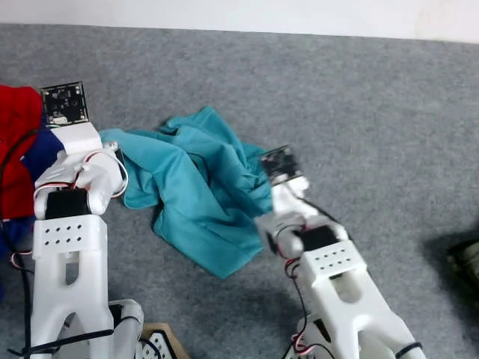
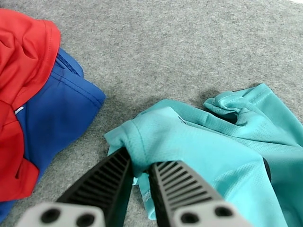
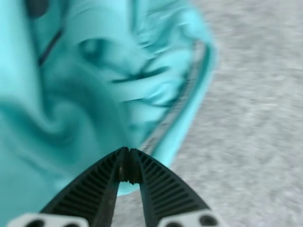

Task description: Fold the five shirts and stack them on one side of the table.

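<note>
- I am looking at the grey carpeted table (image 1: 359,97), which is taking up most of the high view.
- The teal shirt (image 1: 202,202) is lying crumpled in the middle of the table, between the two arms, with one corner trailing toward the near side.
- The left arm (image 1: 71,232) is standing at the near left, and the right arm (image 1: 329,269) is standing at the near right, both leaning in toward the teal shirt.
- A red shirt (image 1: 15,142) is sitting bunched at the far left edge of the table, well left of the teal one.
- A blue shirt (image 2: 57,118) is lying under the red shirt and is poking out on its right side, near the teal shirt but apart from it.
- The left gripper (image 2: 138,163) is pinching a raised fold on the teal shirt's left edge, its fingers clenched on the cloth.
- The right gripper (image 3: 128,158) is just by the hem on the teal shirt's right side, its fingertips almost together with no fabric between them.
</note>
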Controlling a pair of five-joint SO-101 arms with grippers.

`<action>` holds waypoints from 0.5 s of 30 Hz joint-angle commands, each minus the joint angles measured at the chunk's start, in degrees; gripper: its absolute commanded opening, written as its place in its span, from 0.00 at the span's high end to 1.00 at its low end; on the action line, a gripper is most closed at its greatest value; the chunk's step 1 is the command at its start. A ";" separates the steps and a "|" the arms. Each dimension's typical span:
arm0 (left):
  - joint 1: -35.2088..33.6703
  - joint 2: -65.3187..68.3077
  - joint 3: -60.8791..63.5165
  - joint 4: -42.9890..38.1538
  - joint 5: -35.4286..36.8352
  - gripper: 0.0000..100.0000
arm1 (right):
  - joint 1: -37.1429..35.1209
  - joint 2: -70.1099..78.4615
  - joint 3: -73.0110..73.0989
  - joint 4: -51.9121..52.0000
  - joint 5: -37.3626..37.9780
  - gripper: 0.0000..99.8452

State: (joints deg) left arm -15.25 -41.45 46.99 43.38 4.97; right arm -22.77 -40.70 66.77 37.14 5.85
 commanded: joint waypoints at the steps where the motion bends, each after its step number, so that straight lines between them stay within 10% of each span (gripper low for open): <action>1: -0.22 0.13 -0.22 -0.97 0.00 0.99 | 4.88 -0.84 -1.10 -2.24 0.70 0.99; 10: -0.04 0.22 -1.27 -1.05 0.09 0.99 | -3.82 -1.54 -0.66 4.26 0.62 0.66; 15: 0.92 11.03 -13.49 8.26 1.76 0.99 | -4.79 -0.92 -0.66 4.09 0.70 0.70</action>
State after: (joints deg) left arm -15.25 -38.55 44.26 44.62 4.97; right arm -26.29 -40.70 66.77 41.10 5.85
